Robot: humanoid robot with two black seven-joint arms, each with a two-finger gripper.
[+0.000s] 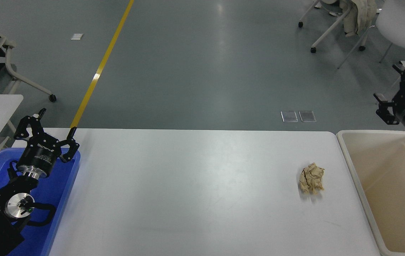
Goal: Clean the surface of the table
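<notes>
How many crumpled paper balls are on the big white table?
1. The crumpled paper ball lies on the table surface, toward its right end, near the beige bin. None looks hidden.

Crumpled paper ball [311, 178] is lying on the table surface [195, 192], toward its right side, near the bin [366, 209] sitting just beside the table's right edge. Plastic tray [68, 185] is sitting at the table's left edge. Left gripper [47, 125] is hanging over that tray's far end. Right gripper [396, 87] is hovering beyond the bin's far right corner. Chairs [398, 28] are standing on the floor [202, 64] behind, at far right.
</notes>
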